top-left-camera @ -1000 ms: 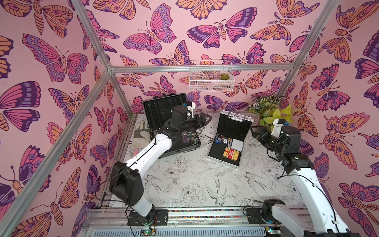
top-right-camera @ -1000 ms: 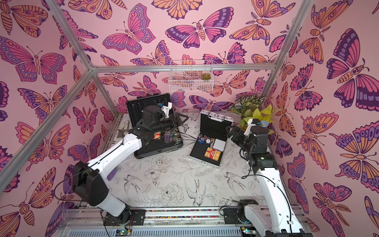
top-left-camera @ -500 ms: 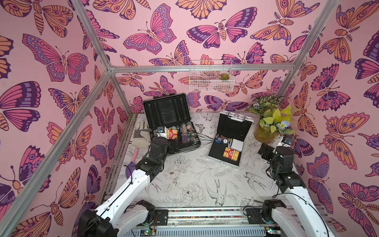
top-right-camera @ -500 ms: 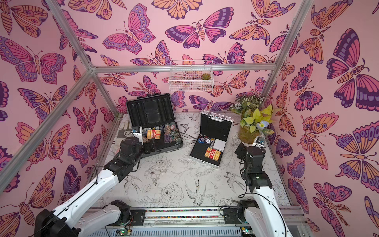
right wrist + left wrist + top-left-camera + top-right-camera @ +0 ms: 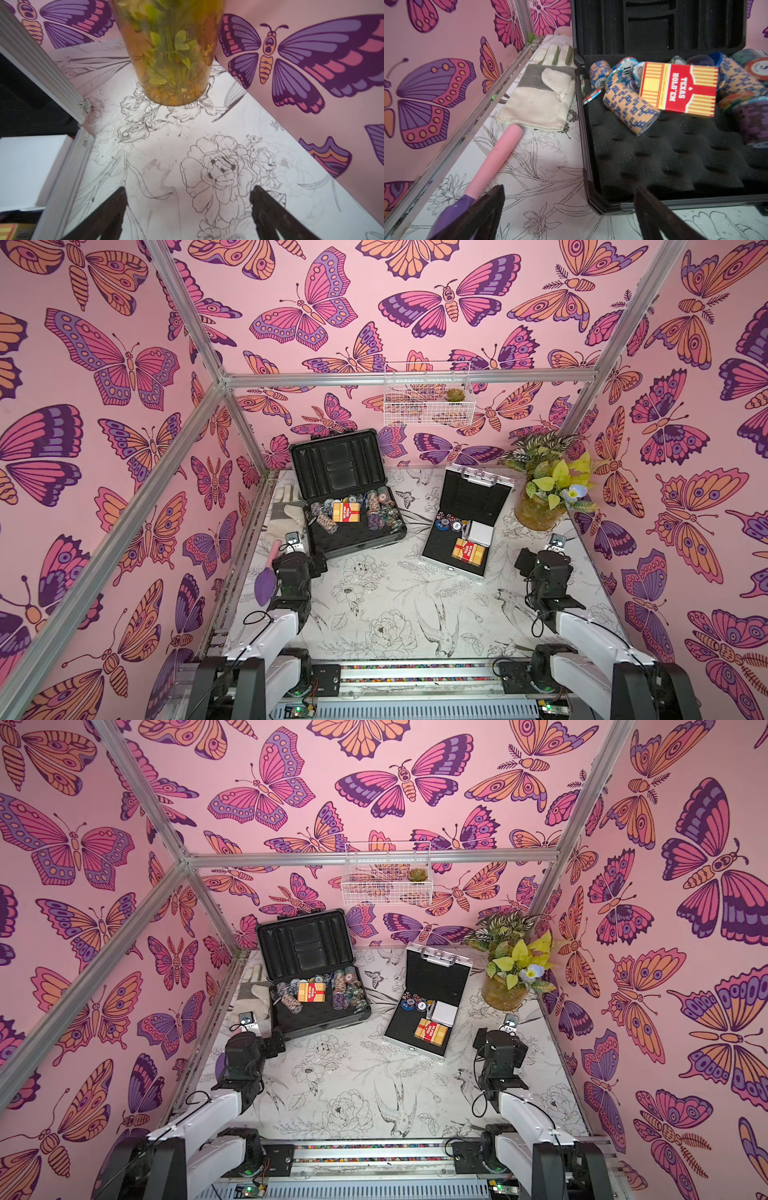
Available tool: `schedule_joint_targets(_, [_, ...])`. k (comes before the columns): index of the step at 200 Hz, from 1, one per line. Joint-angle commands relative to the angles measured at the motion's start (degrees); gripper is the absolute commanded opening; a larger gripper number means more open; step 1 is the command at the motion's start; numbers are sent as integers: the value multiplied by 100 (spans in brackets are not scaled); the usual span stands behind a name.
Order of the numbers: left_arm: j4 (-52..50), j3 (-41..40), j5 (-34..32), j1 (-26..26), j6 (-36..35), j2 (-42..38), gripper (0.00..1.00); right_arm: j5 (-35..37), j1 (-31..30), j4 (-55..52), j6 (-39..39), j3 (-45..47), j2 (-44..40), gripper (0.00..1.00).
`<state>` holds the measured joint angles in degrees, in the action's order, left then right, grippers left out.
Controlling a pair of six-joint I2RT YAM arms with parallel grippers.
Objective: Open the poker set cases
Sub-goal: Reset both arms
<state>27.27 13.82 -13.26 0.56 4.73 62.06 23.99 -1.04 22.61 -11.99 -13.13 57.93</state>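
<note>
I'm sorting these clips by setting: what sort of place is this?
Probably a staged robot test booth: butterfly wallpaper on a metal frame, and two robot arms mounted at a flower-printed table.

Two white-and-black robot arms (image 5: pixel 272 632)
White link shells, black joint housings (image 5: pixel 293 574), thin black looping cables (image 5: pixel 254 615), dark tapered fingers (image 5: pixel 481 214).

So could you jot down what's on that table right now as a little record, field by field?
Dark grey case: open, lid raised; loose poker chips and a red card box inside
Silver case: open, lid raised; some chips, another red card box, a white box
Left arm: by the dark case's near corner, jaws apart, holding nothing
Right arm: off to the silver case's side, jaws apart, holding nothing
Also on table: glove, pink-handled trowel, vase of plants
Task status: both cases open
</note>
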Motion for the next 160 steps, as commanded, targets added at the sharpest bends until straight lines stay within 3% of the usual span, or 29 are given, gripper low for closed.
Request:
schedule_joint_targets(1, [778,97,1191,-307,-73,378,99,-548,39,1194,508,28,213,94])
schedule_joint_targets(27, [2110,-180,1873,-468,-89,778,99,-961,57,3062,821,406,949,95])
schedule_joint_targets(51, [3189,-494,1944,-469,-345,1248,99,-1466,90,2108,940,-176,1140,95])
schedule_joint_targets(68, [3539,-517,1929,-469,-372,1566,99,-1809,152,2164,842,-350,1410,95])
schedule_joint_targets(86, [4030,-547,1742,-474,-328,1971,99,-2442,192,3063,917,-185,1921,94])
schedule_joint_targets(121, [4431,-467,1649,-486,-268,2598,100,-1976,197,4038,756,-193,2918,94])
schedule_joint_targets(136, [4558,-414,1555,-489,-260,2754,100,-1434,193,3428,519,-545,2952,96])
schedule_joint_targets(149, [4323,-357,1347,-496,-155,2668,100,-1492,178,2537,564,-824,2740,99])
schedule_joint_targets(160, [4028,-245,1165,-505,-66,2614,100,-1494,174,2909,572,-732,2854,99])
